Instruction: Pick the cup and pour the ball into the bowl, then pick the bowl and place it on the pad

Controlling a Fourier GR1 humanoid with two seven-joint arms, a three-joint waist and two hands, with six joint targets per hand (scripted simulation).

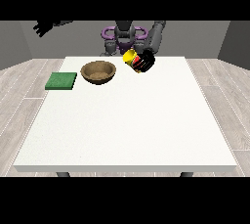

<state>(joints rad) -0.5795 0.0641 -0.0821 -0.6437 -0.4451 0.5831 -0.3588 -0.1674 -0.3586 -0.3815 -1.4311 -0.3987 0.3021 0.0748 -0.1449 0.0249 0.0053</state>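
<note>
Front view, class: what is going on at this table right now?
A humanoid robot stands behind a white table. The robot hand at the view's right holds a yellow cup, tilted towards a brown bowl, though the cup is beside the bowl rather than over it. No ball can be made out. The bowl stands on the table next to a green pad, apart from it. The robot hand at the view's left is raised off to the side, holding nothing.

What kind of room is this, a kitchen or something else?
Probably a plain test room, not a kitchen: grey walls, a wood-plank floor, one large white table with only a bowl, cup and green pad.
</note>
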